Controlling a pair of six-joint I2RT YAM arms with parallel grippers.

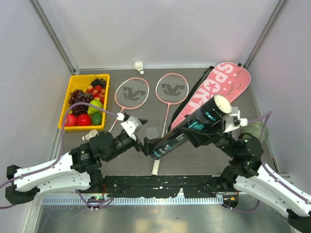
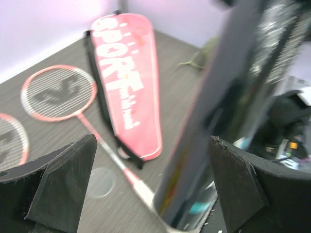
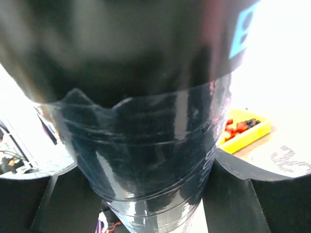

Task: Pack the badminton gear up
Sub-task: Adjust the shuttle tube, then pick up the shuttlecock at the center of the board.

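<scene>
Above the table (image 1: pixel 194 162), the long dark tube (image 1: pixel 187 131) slants in the air (pale end uppermost), pinched near its middle by the right end effector (image 1: pixel 214 131). The left end effector (image 1: pixel 146 145) is spread wide, its fingers (image 2: pixel 63 179) flanking the tube's lower end.

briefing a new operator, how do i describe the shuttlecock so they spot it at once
Start at the yellow fruit tray in the table's far left corner and follow the back wall rightward. Beyond the head of the nearer racket lies the shuttlecock, close by the wall. It alone is small, white and feathered; the rackets are pink-rimmed hoops.
</scene>
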